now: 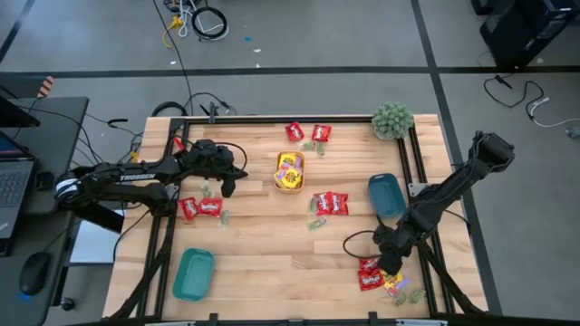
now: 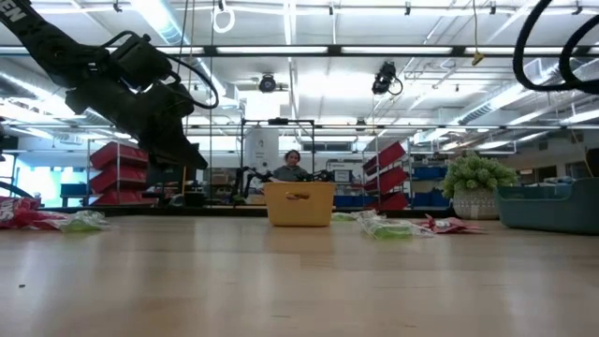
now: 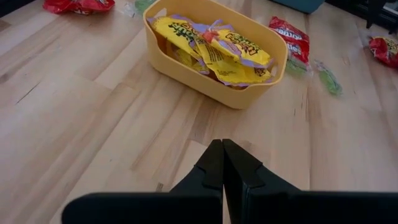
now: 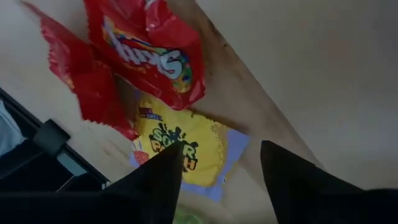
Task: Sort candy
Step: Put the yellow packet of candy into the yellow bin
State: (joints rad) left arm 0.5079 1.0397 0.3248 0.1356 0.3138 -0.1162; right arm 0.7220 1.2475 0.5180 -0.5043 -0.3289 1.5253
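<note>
You are looking at the right gripper point(image 1: 391, 264) working low in the right part of the overhead frame, its fingers point(image 4: 155, 180) standing wide apart just over a yellow Sour Patch packet point(image 4: 180, 149) that is lying flat on the wooden table point(image 1: 272, 263), with red Skittles packets point(image 4: 149, 46) crowding right beside it; nothing is sitting between the fingers. The left gripper point(image 1: 228, 186) is hovering at centre left, its fingers pressed fully together and carrying nothing, pointing toward the yellow tray point(image 1: 289, 172) at the middle, which is holding several yellow packets point(image 3: 217, 53). More red packets are lying at centre point(image 1: 331, 203), at top centre point(image 1: 294, 132) and at left point(image 1: 199, 208). What seem to be small pale green pieces point(image 1: 317, 223) are scattered near them. A blue tray point(image 1: 386, 196) is sitting at right and a teal tray point(image 1: 194, 273) at lower left.
</note>
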